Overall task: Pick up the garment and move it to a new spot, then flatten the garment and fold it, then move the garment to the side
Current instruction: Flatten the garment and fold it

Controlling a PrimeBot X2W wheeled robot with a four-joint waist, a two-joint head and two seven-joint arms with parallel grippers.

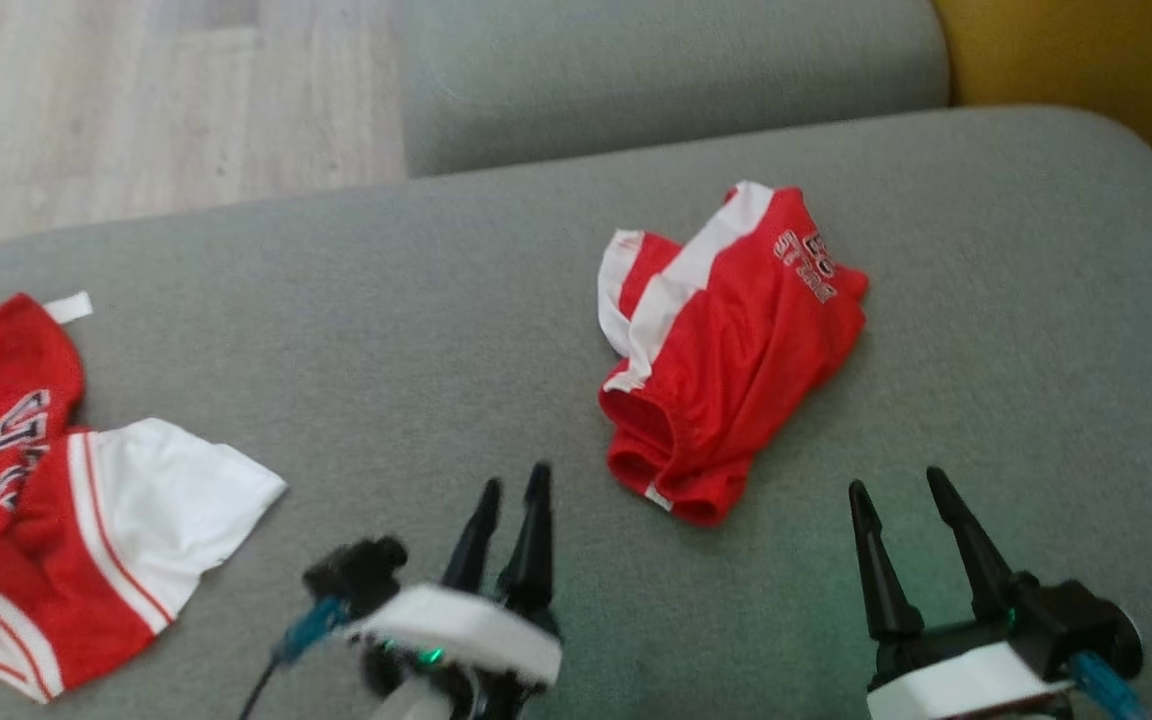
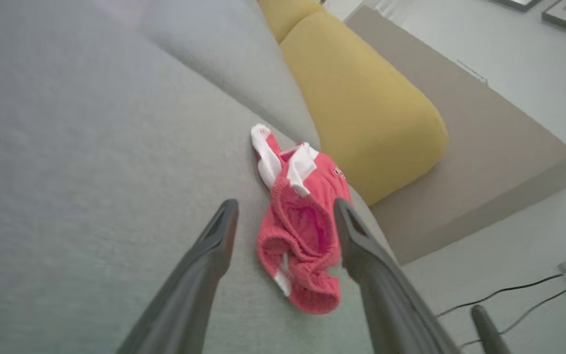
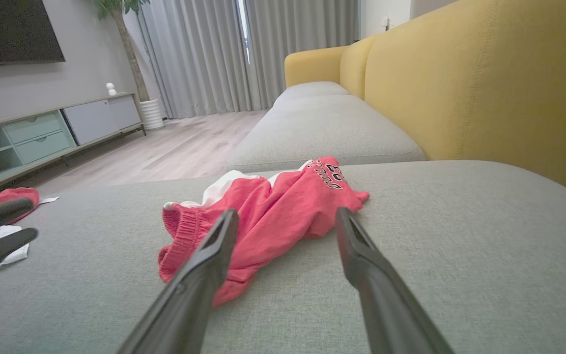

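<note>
The garment, a red jersey with a white sleeve, striped trim, black white-outlined lettering and a white tag, lies crumpled at the left edge of the grey sofa seat; its edge also shows at the far left. My left gripper hovers open to the right of it, apart from it, its fingers spread wide with nothing between them. My right gripper stands open over the seat's near right, also holding nothing.
A second red garment with white trim lies bunched mid-seat, just beyond both grippers. A yellow backrest runs along the right. Wooden floor lies past the seat's far left edge. Cables run from a socket on the wall.
</note>
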